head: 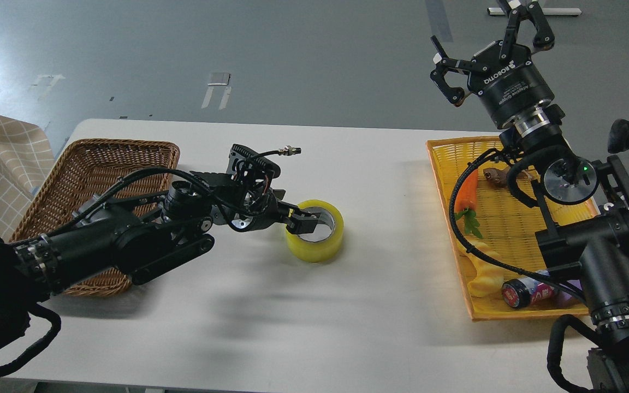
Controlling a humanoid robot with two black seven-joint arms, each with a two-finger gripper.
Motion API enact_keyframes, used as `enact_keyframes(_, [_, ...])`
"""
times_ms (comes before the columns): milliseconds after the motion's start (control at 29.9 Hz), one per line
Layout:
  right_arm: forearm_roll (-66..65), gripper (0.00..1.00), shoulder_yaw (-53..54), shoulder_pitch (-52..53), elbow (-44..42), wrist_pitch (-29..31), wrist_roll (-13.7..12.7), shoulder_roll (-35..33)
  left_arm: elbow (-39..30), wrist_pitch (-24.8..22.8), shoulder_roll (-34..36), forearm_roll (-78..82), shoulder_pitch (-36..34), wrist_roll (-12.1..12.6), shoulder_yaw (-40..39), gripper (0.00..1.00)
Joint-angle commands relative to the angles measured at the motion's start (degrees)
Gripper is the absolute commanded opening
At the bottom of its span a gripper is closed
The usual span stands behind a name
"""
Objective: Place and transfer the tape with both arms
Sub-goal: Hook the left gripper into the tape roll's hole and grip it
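The white table (271,305) carries a wicker basket (101,164), the tape (315,240) and a yellow tray (511,229).

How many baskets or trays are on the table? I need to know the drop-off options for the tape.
2. A brown wicker basket sits at the table's left end, behind the left arm; a yellow tray sits at the right end, partly covered by the right arm.
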Motion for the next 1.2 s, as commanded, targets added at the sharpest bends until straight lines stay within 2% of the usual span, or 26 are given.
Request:
enact_keyframes(0, [0.0,1.00,0.0,-0.1,0.0,0.0,0.0,0.0,0.1,0.0,-0.1,0.1,0.1,0.1,0.0,0.98])
enact_keyframes(134, [0.0,1.00,0.0,-0.1,0.0,0.0,0.0,0.0,0.2,0.0,-0.3,0.2,0.1,0.8,0.0,0.95])
enact_keyframes(267, [0.0,1.00,0.0,-0.2,0.0,0.0,0.0,0.0,0.2,0.0,-0.8,0.0,0.0,1.7,1.9,0.83])
enact_keyframes(468, [0.0,1.00,-0.1,-0.2,0.1,0.0,0.0,0.0,1.0,-0.3,-0.9,-1.0,0.0,2.1,2.8,0.78])
enact_keyframes(501, [0.0,1.00,-0.1,-0.2,0.1,0.0,0.0,0.0,1.5,-0.4,-0.9,-1.1,0.0,2.2,2.8,0.68])
enact_keyframes(568, [0.0,1.00,-0.1,-0.3,0.1,0.0,0.0,0.0,1.8,-0.4,-0.9,-1.1,0.0,2.2,2.8,0.57])
enact_keyframes(601, [0.0,1.00,-0.1,-0.5,0.1,0.0,0.0,0.0,2.0,-0.5,-0.9,-1.1,0.0,2.1,3.0,0.45])
enact_keyframes(668, [0.0,1.00,-0.1,-0.6,0.1,0.0,0.0,0.0,2.4,-0.4,-0.9,-1.0,-0.1,1.8,3.4,0.11])
enact_keyframes(702, [0.0,1.00,-0.1,-0.6,0.1,0.0,0.0,0.0,2.8,-0.4,-1.0,-0.9,-0.1,1.4,3.5,0.00])
enact_keyframes(768, [-0.1,1.00,0.0,-0.6,0.0,0.0,0.1,0.0,3.1,-0.4,-1.0,-0.9,-0.4,0.9,3.7,0.00])
enact_keyframes(835, [0.0,1.00,0.0,-0.6,-0.1,0.0,0.1,0.0,3.3,-0.4,-1.0,-0.7,-0.8,-1.4,3.8,0.00])
enact_keyframes(1169, [0.0,1.00,0.0,-0.7,0.0,0.0,0.1,0.0,2.2,-0.4,1.0,-0.2,-3.6,-1.8,3.8,0.00])
